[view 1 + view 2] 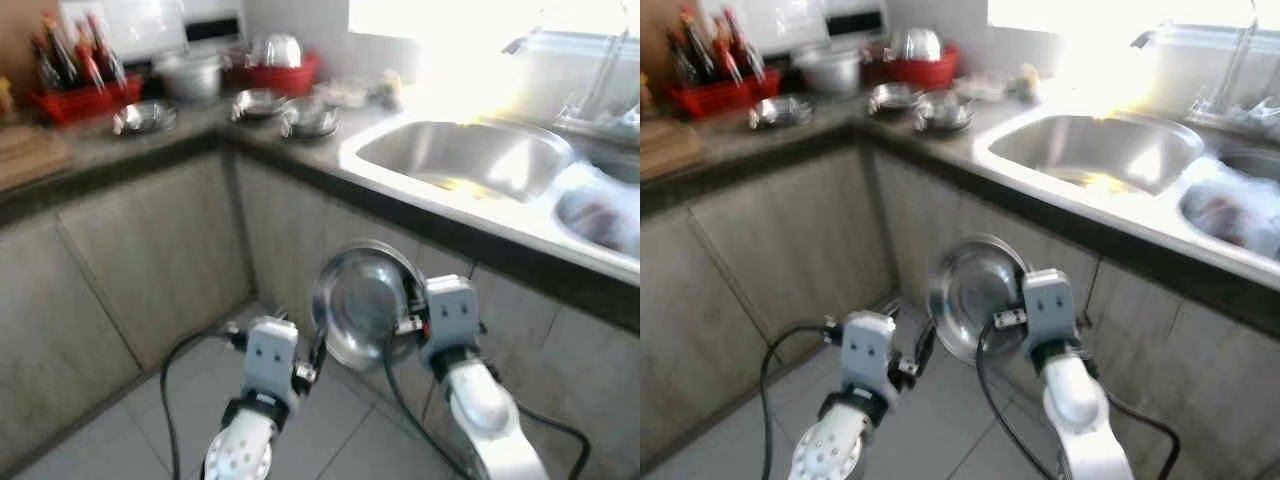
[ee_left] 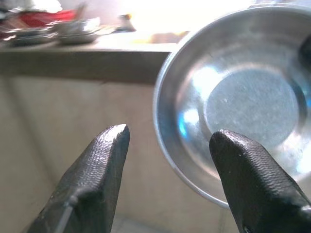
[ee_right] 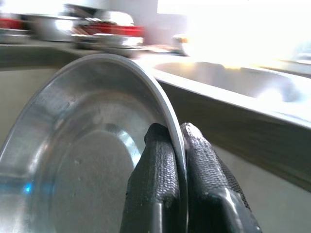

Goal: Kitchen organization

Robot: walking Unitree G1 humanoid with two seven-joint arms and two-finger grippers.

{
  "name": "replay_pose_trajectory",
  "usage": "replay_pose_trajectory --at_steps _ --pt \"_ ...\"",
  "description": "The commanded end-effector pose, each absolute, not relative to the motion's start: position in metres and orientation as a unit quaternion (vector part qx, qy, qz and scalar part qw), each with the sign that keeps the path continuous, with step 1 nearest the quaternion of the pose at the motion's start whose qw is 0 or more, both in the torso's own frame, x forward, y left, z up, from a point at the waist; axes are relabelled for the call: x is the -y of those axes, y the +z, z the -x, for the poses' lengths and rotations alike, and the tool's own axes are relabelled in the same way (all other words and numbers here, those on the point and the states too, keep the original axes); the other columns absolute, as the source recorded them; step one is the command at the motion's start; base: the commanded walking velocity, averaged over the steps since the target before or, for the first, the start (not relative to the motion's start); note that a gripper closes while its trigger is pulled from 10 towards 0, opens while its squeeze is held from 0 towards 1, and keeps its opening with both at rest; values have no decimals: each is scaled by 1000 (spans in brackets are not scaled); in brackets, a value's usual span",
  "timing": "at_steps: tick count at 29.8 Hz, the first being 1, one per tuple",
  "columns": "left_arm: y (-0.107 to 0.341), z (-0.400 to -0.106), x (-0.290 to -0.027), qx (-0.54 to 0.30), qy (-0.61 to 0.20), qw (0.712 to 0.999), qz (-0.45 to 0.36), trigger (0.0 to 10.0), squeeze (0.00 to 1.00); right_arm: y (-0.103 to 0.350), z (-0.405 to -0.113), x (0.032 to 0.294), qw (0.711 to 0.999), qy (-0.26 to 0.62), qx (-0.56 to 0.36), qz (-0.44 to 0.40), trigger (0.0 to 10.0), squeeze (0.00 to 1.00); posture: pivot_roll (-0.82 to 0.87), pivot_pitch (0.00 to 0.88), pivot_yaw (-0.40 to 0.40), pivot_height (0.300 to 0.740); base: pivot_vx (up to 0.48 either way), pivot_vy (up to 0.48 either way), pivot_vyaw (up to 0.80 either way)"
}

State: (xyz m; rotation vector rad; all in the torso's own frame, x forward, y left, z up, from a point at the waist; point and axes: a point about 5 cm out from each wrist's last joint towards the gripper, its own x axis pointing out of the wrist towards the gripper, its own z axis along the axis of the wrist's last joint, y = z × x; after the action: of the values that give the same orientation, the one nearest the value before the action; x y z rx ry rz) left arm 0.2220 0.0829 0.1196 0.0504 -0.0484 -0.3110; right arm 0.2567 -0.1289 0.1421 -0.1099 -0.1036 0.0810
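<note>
A steel plate [image 1: 365,300] is held on edge by the right gripper [image 3: 176,160], whose two fingers are clamped on its rim, one on each face. That rim pinch is judged to be why the plate is carried upright instead of flat. The plate is below the counter [image 1: 300,150] and in front of the cabinet doors, short of the sink [image 1: 460,155] set into that counter. The left gripper [image 2: 167,145] is beside the plate with its fingers apart and nothing between them, seemingly ready to steady or take it. Further along the counter, similar steel dishes [image 1: 285,110] are gathered near a red basket [image 1: 285,72], a likely place for the plate.
</note>
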Motion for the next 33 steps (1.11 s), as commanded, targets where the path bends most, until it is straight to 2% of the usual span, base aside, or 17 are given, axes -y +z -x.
replay_pose_trajectory --at_steps 1,5,33 --pt "120 -223 -86 19 -152 988 -25 10000 0 150 -258 122 995 50 71 48 10000 0 25 42 -10 740 0 0 0" --pt "120 -223 -86 18 -152 988 -25 10000 0 149 -258 121 995 46 68 48 10000 0 27 47 -9 740 0 0 0" --pt "120 -224 -87 16 -152 988 -26 10000 0 147 -257 122 997 34 57 33 10000 0 26 55 -3 740 0 311 0"
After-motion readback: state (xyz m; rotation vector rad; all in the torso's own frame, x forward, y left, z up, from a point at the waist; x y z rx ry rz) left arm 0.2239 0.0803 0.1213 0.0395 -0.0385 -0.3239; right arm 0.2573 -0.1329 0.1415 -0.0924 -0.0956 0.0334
